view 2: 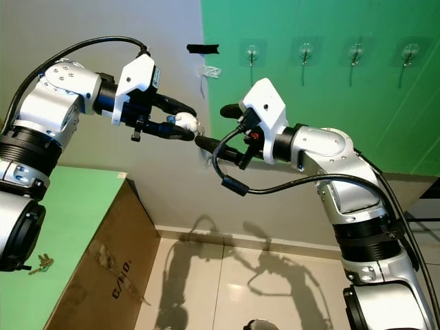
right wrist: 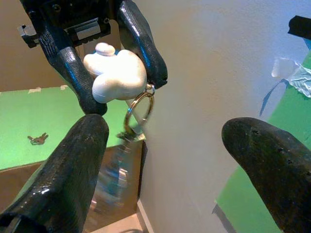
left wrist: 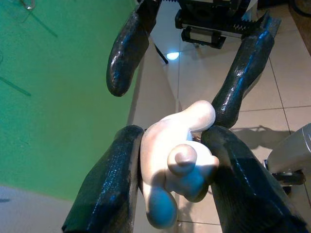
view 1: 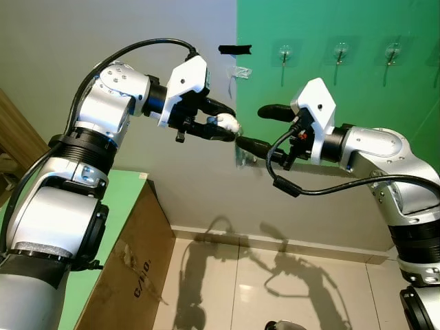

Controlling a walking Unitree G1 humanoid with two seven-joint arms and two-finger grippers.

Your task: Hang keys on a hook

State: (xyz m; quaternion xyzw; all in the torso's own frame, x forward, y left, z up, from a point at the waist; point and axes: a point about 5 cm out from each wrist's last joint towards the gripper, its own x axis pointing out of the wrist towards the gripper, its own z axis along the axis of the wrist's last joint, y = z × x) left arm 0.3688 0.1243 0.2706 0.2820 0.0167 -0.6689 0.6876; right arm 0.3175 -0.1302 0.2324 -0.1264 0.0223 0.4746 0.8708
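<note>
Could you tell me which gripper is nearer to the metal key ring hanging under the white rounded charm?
Left. The left gripper is shut on the white rounded charm that the metal key ring hangs from; the right gripper is open just beside the ring, not touching.

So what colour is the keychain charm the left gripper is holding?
White, or off-white. The charm shows best in the left wrist view, pinched in the left gripper.

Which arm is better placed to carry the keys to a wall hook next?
Right, probably. The right gripper hangs open beside the key ring and nearer the hooks on the green wall. The left gripper grips only the white charm.
</note>
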